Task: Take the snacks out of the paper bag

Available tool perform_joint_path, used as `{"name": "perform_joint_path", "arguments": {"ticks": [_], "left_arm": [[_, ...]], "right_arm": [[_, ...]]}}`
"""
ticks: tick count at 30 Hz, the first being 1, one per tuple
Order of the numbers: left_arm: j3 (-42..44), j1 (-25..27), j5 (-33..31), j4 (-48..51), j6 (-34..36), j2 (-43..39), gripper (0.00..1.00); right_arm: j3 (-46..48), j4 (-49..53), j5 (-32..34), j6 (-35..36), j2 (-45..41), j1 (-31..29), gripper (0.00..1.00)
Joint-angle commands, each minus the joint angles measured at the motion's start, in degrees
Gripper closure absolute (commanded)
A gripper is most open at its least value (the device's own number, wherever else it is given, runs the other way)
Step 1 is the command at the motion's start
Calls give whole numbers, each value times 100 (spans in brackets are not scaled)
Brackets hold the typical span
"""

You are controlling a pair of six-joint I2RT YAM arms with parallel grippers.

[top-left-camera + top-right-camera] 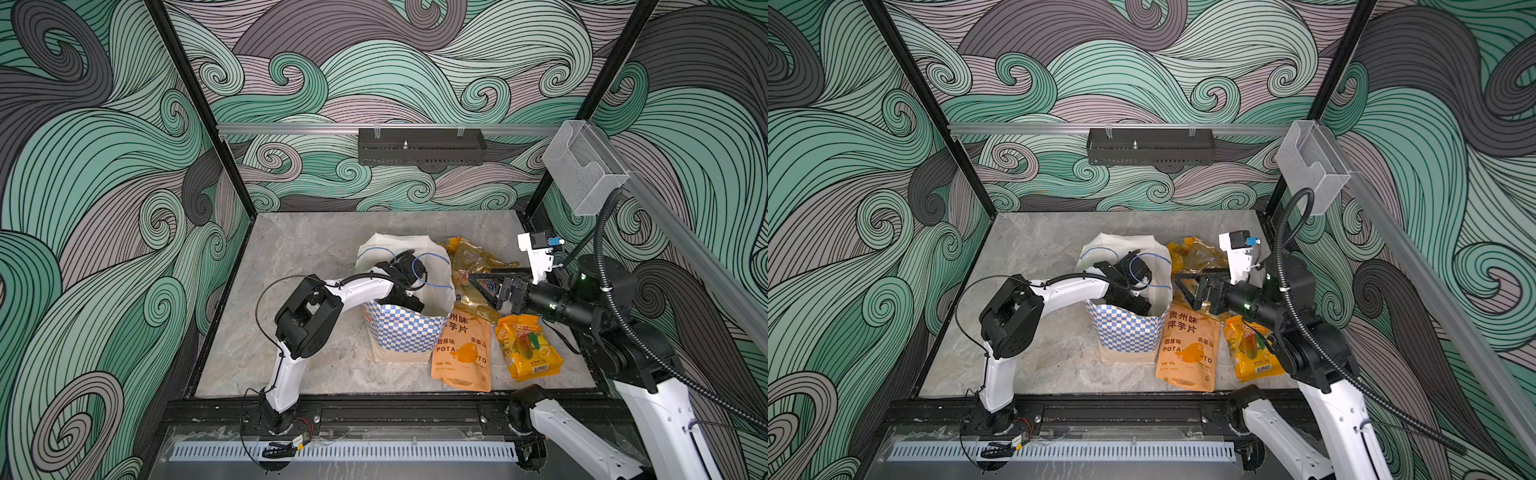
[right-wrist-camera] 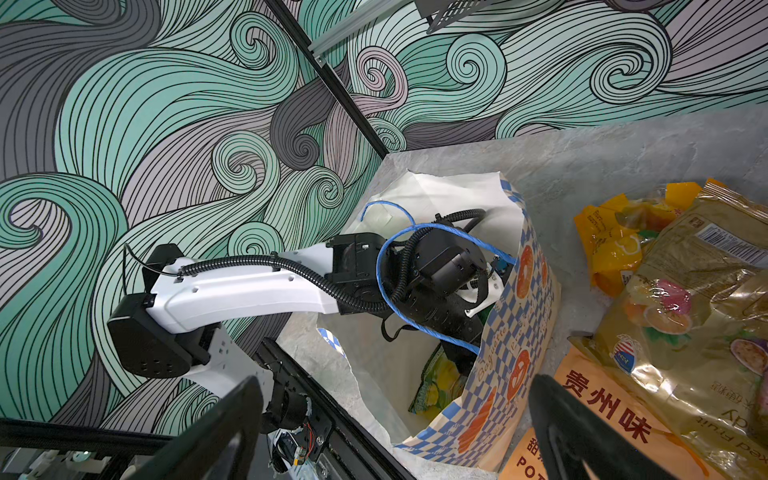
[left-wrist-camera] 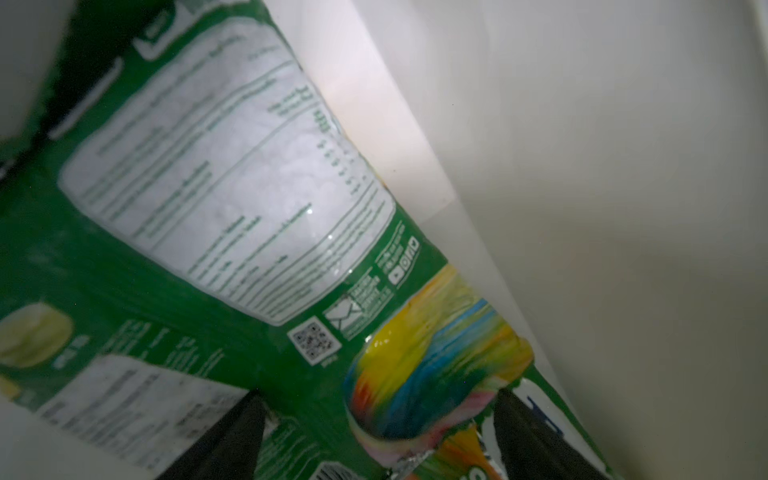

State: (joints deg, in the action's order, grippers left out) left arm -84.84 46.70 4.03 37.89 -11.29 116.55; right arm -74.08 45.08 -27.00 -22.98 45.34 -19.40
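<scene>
The left hand (image 3: 378, 395) is deep inside the paper bag (image 1: 403, 332), which stands upright on the table (image 1: 299, 257). Its fingers (image 3: 224, 449) are spread wide and grip nothing. Between them lies a puffed, rainbow-printed end of what looks like a green packet (image 3: 216, 166), which leans on the bag's white inner wall. A second green packet (image 3: 124, 399) lies beside it.

I judge the step to be picking one of these out. The puffed end is the better hold: set the fingers on either side and pinch the bulge or the sealed edge, since slick film lying flat would likely slide away.

A blue cord handle (image 2: 384, 266) drapes across that arm's wrist. The lift should therefore go slowly and straight up through the mouth, because if the cord catches, the light bag may rise or tip with it.

The right hand (image 2: 395, 382), fingers apart and empty, hovers high above the table, to the right of the bag, and could come down and press on its rim to steady it.

Further right, already out on the table, lie the orange pouch (image 1: 461, 353), a golden-brown packet (image 1: 478, 257) and a fruit-print packet (image 1: 528, 349).
</scene>
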Motion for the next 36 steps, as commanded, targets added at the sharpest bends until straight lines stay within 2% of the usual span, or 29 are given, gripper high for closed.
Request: {"name": "perform_joint_path", "arguments": {"ticks": [1, 5, 8, 13, 15, 18, 24, 29, 36], "left_arm": [[174, 81, 18, -4, 40, 330, 12], [194, 117, -405, 30, 35, 518, 16], [256, 178, -1034, 22, 117, 617, 16], [310, 215, -1642, 9, 200, 699, 5], [290, 217, -1702, 47, 217, 775, 2], [296, 225, -1666, 46, 210, 901, 2], [323, 217, -1342, 31, 164, 1071, 23], [345, 214, -1281, -36, 151, 1004, 47], [298, 215, -1291, 29, 140, 859, 75]], "right_arm": [[76, -20, -18, -7, -18, -29, 0], [55, -14, -16, -5, -14, -32, 0], [51, 5, -20, -12, -21, -36, 0], [56, 9, -15, -5, -14, -26, 0], [52, -9, -23, -16, -8, -34, 1], [47, -12, -32, -20, -7, -34, 0], [47, 16, -7, -15, -13, -32, 0], [41, 17, -19, -37, 1, -31, 0], [40, 10, -7, -47, -7, -34, 0]]}}
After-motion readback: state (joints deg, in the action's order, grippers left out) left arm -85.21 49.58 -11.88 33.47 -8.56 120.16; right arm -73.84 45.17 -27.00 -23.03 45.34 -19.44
